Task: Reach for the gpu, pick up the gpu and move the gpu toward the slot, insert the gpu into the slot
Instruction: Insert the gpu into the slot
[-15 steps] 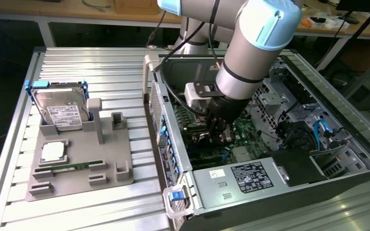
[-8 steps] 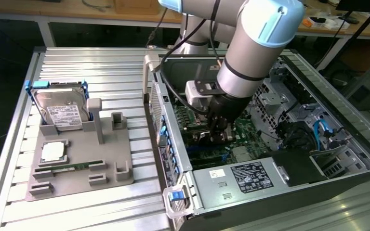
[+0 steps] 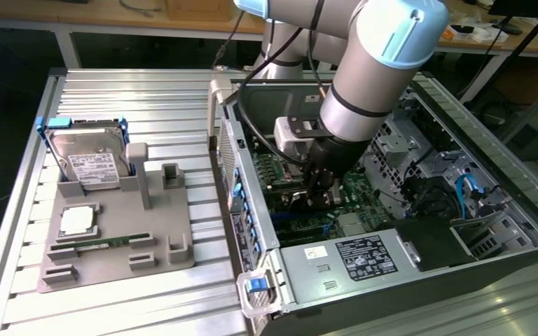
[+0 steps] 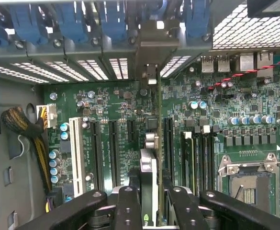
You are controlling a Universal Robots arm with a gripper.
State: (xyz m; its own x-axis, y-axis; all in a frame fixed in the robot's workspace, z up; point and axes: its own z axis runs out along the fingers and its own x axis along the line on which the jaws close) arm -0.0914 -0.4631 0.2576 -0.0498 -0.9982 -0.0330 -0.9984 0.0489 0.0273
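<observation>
The open computer case (image 3: pixel 381 231) lies on the slatted table (image 3: pixel 120 308), and the arm (image 3: pixel 372 77) reaches down into it from above, so the broadest risk, as I judge it, is the arm or its cable brushing the case's far wall or the drive cages on the exterior view's right. Inside, the claw (image 4: pixel 149 201) is closed narrow on the gpu (image 4: pixel 148 177), which stands on edge between its two black fingers (image 4: pixel 126 206), with its metal bracket (image 4: pixel 149 52) reaching up to the rear slot openings of the case. The card sits low over the green motherboard (image 4: pixel 125 120), in line with a dark card connector; whether its edge is already seated I cannot tell. A card slightly tilted or off the line could jam on the connector's lip, or the bracket could catch on the rear frame, and pressing on would then load the board. The exterior view gives what the wrist view lacks: the grey fixture tray (image 3: pixel 110 238) on the left, carrying a hard drive (image 3: pixel 87 157) and a small memory stick (image 3: pixel 101 244). The wrist view alone gives the row of connectors, the white one (image 4: pixel 75 153) on one side and the open CPU socket (image 4: pixel 250 182) on the other.
</observation>
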